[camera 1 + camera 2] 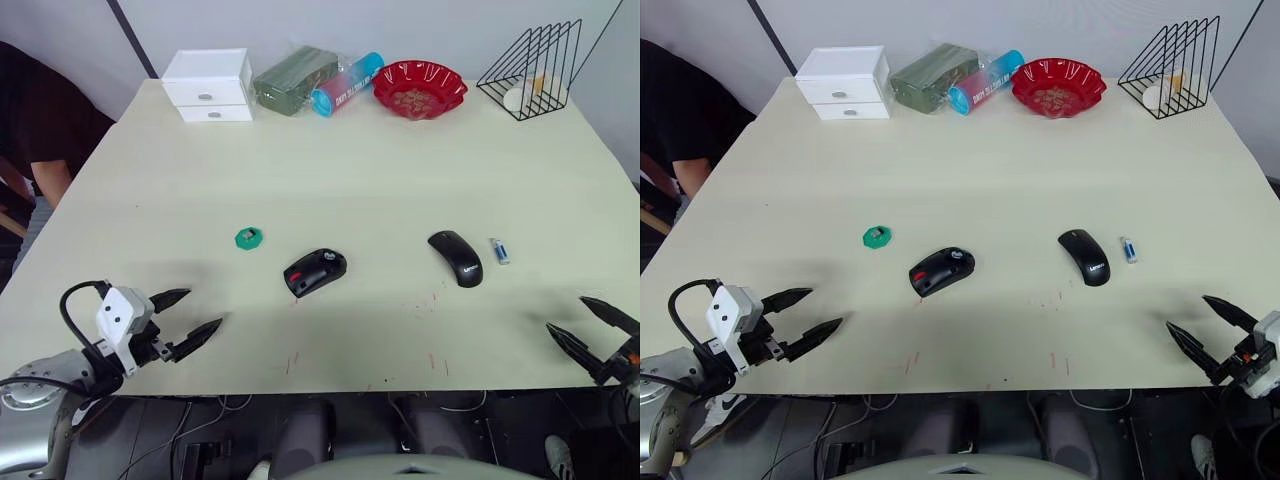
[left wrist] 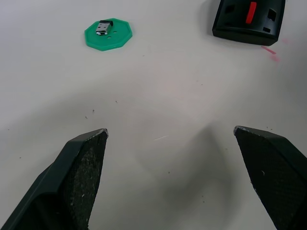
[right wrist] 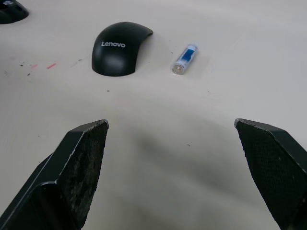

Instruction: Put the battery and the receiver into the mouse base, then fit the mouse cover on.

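Left gripper (image 1: 193, 318) and right gripper (image 1: 590, 327) hover low, apparently spread wide.

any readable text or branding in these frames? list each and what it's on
"Lenovo": pale lettering on the mouse cover.
Blue tube at the table's far edge: white print along its side, too small to read.
Battery: no print legible.
Mouse base and green disc: no text seen.
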Controlling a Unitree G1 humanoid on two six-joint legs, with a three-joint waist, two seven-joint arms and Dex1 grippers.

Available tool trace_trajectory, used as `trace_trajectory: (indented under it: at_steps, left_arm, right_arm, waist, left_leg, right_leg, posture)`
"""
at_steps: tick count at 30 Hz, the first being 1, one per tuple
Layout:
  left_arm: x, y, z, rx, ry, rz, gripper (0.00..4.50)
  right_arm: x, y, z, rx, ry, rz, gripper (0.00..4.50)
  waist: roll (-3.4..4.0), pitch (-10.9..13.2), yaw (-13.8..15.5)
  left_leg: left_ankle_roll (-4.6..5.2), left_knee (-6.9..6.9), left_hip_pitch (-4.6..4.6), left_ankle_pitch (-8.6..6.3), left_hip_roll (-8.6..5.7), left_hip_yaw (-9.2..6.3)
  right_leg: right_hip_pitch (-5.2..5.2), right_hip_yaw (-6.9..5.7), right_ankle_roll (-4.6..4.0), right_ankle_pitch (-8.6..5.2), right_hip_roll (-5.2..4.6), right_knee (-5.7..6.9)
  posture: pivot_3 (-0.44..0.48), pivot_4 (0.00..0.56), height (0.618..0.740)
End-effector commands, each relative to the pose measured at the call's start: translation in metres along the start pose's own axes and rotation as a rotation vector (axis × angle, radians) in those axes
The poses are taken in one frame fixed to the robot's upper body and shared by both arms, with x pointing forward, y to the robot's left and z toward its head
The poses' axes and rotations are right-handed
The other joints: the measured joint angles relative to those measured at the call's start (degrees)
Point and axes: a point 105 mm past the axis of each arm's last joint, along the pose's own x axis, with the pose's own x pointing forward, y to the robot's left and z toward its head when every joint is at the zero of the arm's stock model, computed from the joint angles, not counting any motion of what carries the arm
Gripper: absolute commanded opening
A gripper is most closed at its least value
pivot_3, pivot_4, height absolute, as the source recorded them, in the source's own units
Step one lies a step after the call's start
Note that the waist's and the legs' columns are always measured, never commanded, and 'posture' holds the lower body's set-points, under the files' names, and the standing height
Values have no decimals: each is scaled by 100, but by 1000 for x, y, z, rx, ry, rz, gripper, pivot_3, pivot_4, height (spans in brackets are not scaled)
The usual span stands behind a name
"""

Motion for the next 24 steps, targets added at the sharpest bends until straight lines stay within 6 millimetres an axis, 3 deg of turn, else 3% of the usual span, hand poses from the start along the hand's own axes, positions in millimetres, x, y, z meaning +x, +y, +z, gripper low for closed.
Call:
trace_trajectory:
  at_steps: [1, 11, 24]
  left_arm:
    - [-4, 4, 10, 65, -26, 20, 4500]
    - [13, -7, 40, 168, -74, -170, 4500]
    - [58, -29, 76, 227, -115, -384, 4500]
  right_arm:
    - [3, 1, 9, -36, -8, 15, 4445]
    - [15, 35, 33, 9, -139, 314, 4445]
    - [20, 46, 47, -29, -218, 492, 4445]
  waist:
    - [-1, 0, 0]
    - [-3, 0, 5]
    - [-10, 13, 4]
  left_leg:
    - [0, 1, 0, 0, -1, 0]
    - [0, 17, 0, 0, -4, -2]
    - [0, 93, 1, 0, -2, -4]
  right_leg:
    - [0, 0, 0, 0, 0, 0]
    - [1, 0, 1, 0, 8, 15]
    - [2, 7, 1, 0, 18, 92]
  posture:
    - [0, 150, 740]
    - [0, 150, 740]
    - [0, 150, 740]
